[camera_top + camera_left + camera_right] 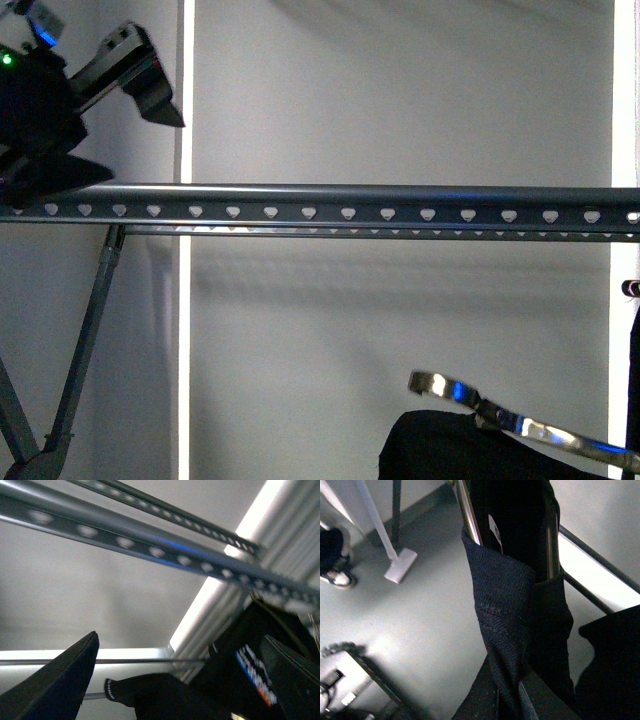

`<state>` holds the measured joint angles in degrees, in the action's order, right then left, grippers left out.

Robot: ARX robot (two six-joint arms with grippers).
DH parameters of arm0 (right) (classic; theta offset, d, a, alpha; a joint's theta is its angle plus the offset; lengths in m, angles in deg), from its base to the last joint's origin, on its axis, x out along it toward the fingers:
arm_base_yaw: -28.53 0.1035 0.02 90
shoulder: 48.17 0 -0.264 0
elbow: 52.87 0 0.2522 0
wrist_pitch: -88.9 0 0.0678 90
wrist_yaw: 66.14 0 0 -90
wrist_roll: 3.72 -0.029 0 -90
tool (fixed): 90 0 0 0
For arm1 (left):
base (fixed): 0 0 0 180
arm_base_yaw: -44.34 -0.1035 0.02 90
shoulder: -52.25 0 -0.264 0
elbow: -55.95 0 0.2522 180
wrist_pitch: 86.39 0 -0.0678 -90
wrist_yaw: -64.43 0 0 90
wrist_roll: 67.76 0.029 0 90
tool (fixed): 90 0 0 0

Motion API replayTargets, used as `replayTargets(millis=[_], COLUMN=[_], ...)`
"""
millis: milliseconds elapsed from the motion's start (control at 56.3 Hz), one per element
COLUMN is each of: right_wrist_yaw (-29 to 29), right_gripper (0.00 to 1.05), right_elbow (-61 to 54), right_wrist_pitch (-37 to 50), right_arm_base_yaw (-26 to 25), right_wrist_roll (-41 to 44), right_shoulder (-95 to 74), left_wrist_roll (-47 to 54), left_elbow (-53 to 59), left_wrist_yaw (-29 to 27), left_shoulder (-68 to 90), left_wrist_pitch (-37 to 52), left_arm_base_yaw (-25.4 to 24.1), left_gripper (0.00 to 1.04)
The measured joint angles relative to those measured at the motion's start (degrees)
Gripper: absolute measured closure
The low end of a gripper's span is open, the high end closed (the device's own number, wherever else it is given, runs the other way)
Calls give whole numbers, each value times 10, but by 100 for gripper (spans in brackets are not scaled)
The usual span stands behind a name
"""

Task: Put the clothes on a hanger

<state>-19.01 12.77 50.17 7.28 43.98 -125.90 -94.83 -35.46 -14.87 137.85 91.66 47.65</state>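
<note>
Nearest, low on the right, the black T-shirt (450, 450) is riding on the silver coat hanger (530, 428), whose hook (432, 383) is pointing up and to the left, well below the rack rail (350, 195) and touching nothing. The right wrist view is showing dark cloth draped over the hanger's bright rods from very close. The garment is therefore probably being carried on that side, but the right pincer itself is not showing plainly, so I cannot tell whether it is clamping or standing apart. Farther off, the rail is running level across the whole scene with its row of pale holes bare of any hook, and its slanted leg (90, 330) is descending at the far left. The left pincer (140, 148) is hovering at the rail's left end, partly above it, with its jaws standing apart and gripping nothing. As I am judging it, the dressing of the coat hanger is done. Raising the hook and setting it over the rail is not yet done.
</note>
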Motion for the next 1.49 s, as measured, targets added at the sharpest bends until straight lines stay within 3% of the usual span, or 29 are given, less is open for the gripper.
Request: replayTargets(millis=[107,213,391,586,941,1012,1260,1491], right_wrist_yaw=[-38,-62,-73,-59,-20,-9,48,65], right_gripper=[100,100,100,100,100,100,100,100], right_elbow=[-3,4,38,74,160,179,251,277], right_wrist_pitch=[13,40,120,196,238,240,230,222], right_arm_base_yaw=[-10,-17,-19,-5,19,21,28,38], right_wrist_roll=[-127,-259,-493,-652,-810,-833,-897,-924], right_shoulder=[25,29,21,-10,-66,-83,-151,-180], left_wrist_roll=[-25,-24,18,211,262,264,268,268], left_elbow=[-18,-16,12,177,446,483,592,649], left_wrist_yaw=[-95,-106,-117,-155,-141,-115,-109,-108], left_shoulder=[18,28,0,-132,-257,-278,-351,-401], left_wrist_pitch=[-73,-88,-20,30,146,162,199,205], left_arm_base_yaw=[-31,-31,-6,13,2,-14,-32,-32], left_gripper=[6,6,7,40,92,102,101,101])
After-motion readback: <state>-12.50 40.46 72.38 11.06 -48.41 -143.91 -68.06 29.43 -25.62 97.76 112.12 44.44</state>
